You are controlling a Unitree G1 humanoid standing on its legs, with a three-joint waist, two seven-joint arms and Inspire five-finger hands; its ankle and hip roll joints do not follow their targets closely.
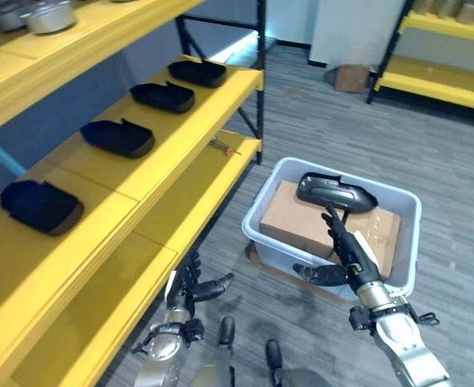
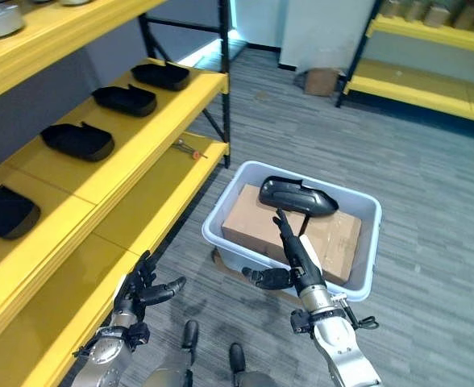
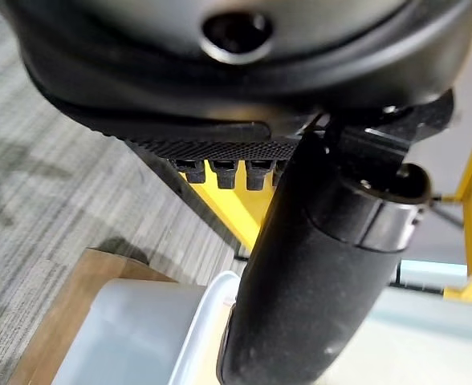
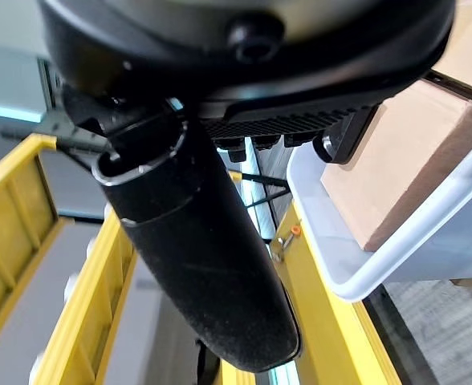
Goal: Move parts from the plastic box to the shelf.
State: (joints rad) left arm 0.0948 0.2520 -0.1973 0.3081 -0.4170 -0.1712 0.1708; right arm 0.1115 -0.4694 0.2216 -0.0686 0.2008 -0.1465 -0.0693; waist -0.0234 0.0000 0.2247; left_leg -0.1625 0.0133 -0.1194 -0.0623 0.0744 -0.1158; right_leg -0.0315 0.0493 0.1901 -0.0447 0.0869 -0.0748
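The right robot hand [image 1: 346,254] reaches with straight, spread fingers toward the last part [image 1: 334,192], lying on cardboard in the box [image 1: 410,242]. Four parts [image 1: 118,137] already sit on the shelf [image 1: 152,173]. The left robot hand [image 1: 190,288] is held out open, empty.

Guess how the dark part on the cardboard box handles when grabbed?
The dark part looks like a rigid moulded shell, so probably stiff and light. Its glossy curved top may be slippery. Resting on the cardboard box, it could slide if pushed.
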